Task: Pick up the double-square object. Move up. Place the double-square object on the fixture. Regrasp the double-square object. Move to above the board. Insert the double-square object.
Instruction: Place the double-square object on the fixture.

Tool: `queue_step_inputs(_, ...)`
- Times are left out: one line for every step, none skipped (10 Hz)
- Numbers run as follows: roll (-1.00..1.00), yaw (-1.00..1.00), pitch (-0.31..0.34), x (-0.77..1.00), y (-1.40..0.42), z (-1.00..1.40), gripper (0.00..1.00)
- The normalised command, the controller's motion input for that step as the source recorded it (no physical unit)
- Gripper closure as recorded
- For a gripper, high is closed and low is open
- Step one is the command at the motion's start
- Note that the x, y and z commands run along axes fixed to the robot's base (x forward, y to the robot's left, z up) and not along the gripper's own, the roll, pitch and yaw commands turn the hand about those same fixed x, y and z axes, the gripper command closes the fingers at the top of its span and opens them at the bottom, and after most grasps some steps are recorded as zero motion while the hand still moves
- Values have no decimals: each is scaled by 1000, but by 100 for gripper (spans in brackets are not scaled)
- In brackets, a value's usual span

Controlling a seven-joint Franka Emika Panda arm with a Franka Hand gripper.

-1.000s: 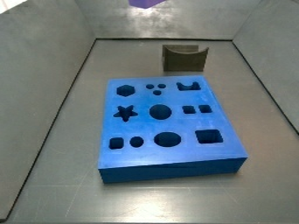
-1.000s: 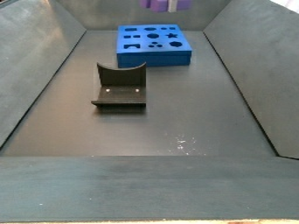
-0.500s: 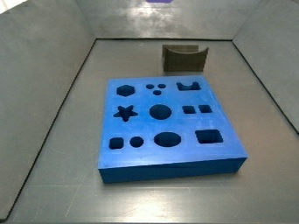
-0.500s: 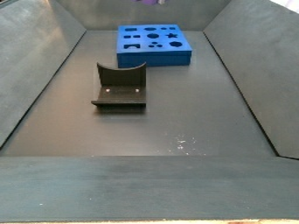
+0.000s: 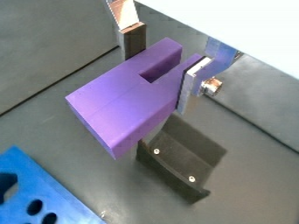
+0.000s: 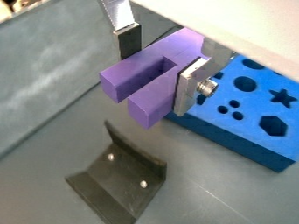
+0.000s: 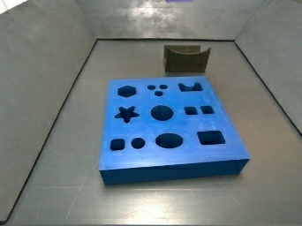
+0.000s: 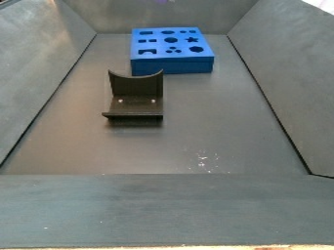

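Observation:
The gripper (image 5: 163,59) is shut on the double-square object (image 5: 122,101), a light-purple block whose notch and two prongs show between the silver fingers (image 6: 191,83) in both wrist views (image 6: 149,79). It hangs high above the floor. The dark fixture (image 5: 181,162) lies below it, also seen in a wrist view (image 6: 117,179) and in both side views (image 7: 185,58) (image 8: 133,98). The blue board (image 7: 171,124) lies flat on the floor (image 8: 170,49), and its corner shows in both wrist views (image 5: 35,192) (image 6: 251,105). Gripper and block are almost out of both side views.
Sloping grey walls (image 7: 71,79) enclose the dark floor (image 8: 196,137) on all sides. The board and the fixture are the only things on it, apart from each other.
The purple block, seen at the top edge of both side views before, has risen almost out of those views. The board and the fixture have not moved.

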Motion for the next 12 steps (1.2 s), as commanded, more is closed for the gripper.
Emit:
queue_step_inputs(-1000,248,205,546,1000,-405,100)
queue_step_inputs(-1000,223,207,567,1000,-322,100)
queue_step_inputs(-1000,198,228,487,841,-228,100)
queue_step_inputs(-1000,159,270,387,605,-107,100)
queue_step_inputs(-1000,120,298,332,438,-52,100)
queue_step_inputs(-1000,92,313,299,336,-36,100)
queue_step_inputs(-929,0,324,231,91,-31,100)
queue_step_inputs(-810,-40,298,206,35,-26,100)
queue_step_inputs(-565,-96,241,147,45,-16,100)
queue_step_inputs(-406,-124,201,101,59,-14,100)
queue_step_inputs(-247,-132,144,75,41,-5,100)
queue_step_inputs(-206,-132,115,71,37,-1,100)
